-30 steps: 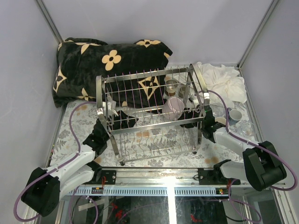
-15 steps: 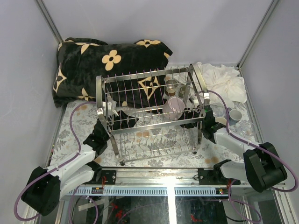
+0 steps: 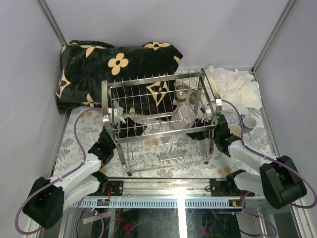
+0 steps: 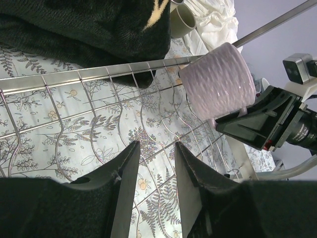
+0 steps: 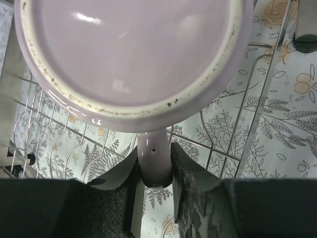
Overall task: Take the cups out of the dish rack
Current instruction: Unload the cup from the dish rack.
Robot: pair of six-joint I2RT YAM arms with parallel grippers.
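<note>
The chrome wire dish rack [image 3: 148,135] stands mid-table. A pink-mauve mug [image 3: 184,116] hangs tilted inside its right end. My right gripper [image 3: 199,130] is shut on the mug's handle [image 5: 154,158], and the mug's underside [image 5: 129,54] fills the right wrist view. The left wrist view shows the mug [image 4: 218,87] above the rack wires [image 4: 99,73]. My left gripper [image 3: 130,126] reaches into the rack's left end, open and empty [image 4: 156,153]. A beige cup [image 3: 183,90] sits at the rack's far right.
A black blanket with cream flowers [image 3: 114,59] lies behind the rack. A white cloth [image 3: 237,87] lies at the back right. A cream cup [image 3: 234,130] and a pale cup [image 3: 250,121] stand on the floral table cover right of the rack.
My right gripper has shifted slightly toward the rack's front with the pink mug, which now tilts more. The left arm has not moved.
</note>
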